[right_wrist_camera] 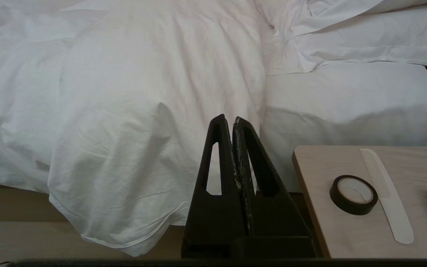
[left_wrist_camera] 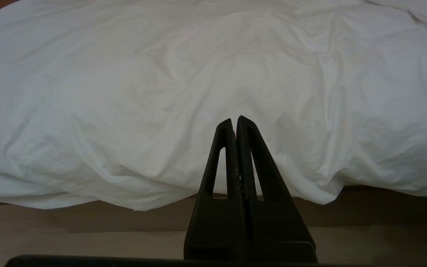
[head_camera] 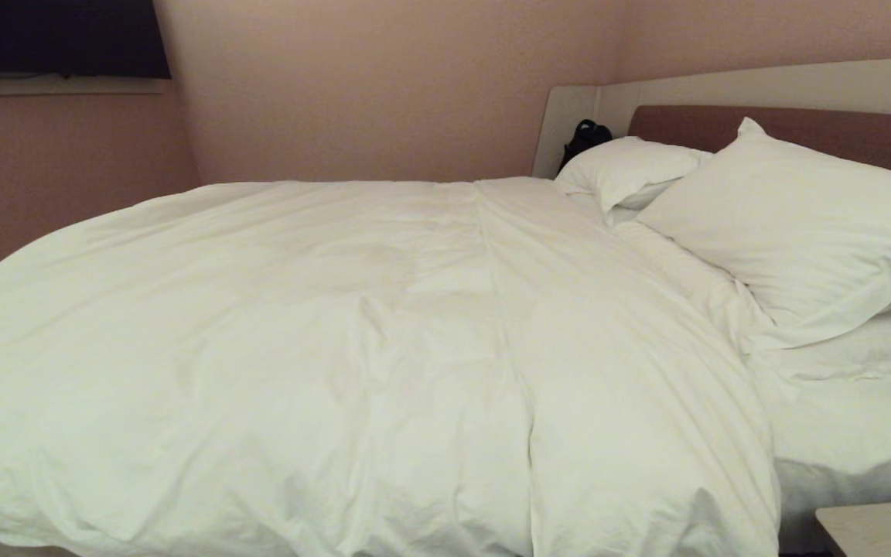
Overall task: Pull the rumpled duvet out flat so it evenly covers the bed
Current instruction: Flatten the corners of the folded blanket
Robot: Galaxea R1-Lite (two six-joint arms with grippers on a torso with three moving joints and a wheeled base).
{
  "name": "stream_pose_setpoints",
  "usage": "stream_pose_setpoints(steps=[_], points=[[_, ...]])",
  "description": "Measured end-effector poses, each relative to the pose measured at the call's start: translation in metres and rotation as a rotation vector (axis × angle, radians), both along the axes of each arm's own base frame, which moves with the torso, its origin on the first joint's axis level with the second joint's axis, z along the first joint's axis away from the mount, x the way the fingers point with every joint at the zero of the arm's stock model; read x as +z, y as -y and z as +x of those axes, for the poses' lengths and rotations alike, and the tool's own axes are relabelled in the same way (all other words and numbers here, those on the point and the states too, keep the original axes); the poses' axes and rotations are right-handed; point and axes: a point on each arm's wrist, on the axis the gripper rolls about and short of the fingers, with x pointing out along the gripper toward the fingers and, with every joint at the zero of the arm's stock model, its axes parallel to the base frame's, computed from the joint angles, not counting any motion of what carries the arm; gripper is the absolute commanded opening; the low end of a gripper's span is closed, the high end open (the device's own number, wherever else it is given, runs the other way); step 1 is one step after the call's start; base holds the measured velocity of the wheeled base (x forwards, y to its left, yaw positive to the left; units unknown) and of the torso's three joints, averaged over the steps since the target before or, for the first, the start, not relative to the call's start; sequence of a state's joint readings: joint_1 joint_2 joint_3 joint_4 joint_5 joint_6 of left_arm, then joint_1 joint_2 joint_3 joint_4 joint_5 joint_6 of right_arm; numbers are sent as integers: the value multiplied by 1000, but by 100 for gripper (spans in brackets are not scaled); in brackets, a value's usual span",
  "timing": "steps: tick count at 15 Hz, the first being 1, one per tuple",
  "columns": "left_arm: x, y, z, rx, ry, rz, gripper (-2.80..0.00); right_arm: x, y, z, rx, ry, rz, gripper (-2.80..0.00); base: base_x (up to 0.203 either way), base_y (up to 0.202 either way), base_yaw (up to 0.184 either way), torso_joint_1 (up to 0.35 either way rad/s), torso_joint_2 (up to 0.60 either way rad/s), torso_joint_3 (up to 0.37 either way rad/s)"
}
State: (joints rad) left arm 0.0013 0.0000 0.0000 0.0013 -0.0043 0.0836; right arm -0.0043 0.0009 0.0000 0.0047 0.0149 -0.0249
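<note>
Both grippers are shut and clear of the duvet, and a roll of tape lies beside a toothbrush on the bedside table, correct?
Not quite: the right wrist view shows a comb, not a toothbrush, beside the tape on the table. The left gripper and right gripper are shut, clear of the duvet.

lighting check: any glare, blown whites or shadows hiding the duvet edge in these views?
Head view: dim and warm, the duvet shows its folds, no glare. Left wrist view: even light, soft shadow under the hanging hem. Right wrist view: the shut right gripper is a dark silhouette, shade below the mattress edge.

Dim, soft, warm room light — the duvet (head_camera: 322, 348) folds cast faint shadows, all views sharp, no glare.
</note>
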Motion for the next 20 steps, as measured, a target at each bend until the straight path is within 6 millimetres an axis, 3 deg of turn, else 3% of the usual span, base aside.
stream_pose_setpoints(steps=[20], points=[[0,0,0,1,0,6,-280,0,0,0,0,1,0,-280,0,0,0,0,0,0]])
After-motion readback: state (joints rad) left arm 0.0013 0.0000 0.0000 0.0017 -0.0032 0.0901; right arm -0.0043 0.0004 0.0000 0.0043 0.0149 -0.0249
